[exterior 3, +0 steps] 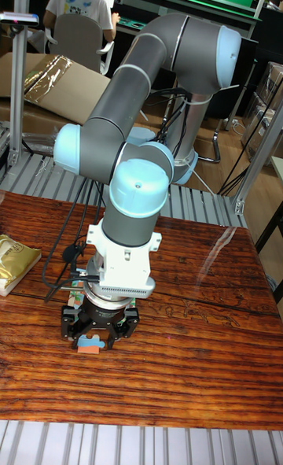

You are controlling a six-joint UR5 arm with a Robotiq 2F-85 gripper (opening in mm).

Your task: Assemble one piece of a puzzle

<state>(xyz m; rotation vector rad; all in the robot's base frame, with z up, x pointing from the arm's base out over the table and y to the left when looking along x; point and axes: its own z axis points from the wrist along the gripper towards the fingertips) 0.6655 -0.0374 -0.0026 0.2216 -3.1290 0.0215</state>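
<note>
Claw (pixel 100 337), black and two-fingered, pointed straight down just above the dark red-brown wood-grain worktop (pixel 196 355), open above a small flat puzzle piece with a blue top face and an orange lower edge (pixel 88 345). Low between the finger ends, that piece, and toward the claw's right-hand side, left in the picture, rather than dead centre; cannot tell whether touching the wood or a hair above it. Long axis of the piece roughly level, running left to right across the picture, a blue tab poking out toward the right under the claw.

Taking the claw as the landmark and going left to right in the picture: far to its left, at the worktop's edge, a crumpled gold foil packet (pixel 16 262) on something pale, well apart. Right at the claw, part of the multicoloured puzzle board just above and left of the fingers, mostly hidden. Above the claw, white wrist housing (pixel 126 264) and the grey UR5 arm with pale blue joint caps (pixel 141 182). Right of the claw in the picture, bare wood only, faint scratch-like marks near it.

Puzzle board partly visible behind the claw; no mating piece visible, possibly hidden beneath the claw. Judged: piece not yet in hand, so claw still lining up to grasp it, coming move a short lowering straight down, piece directly below the fingers.
</note>
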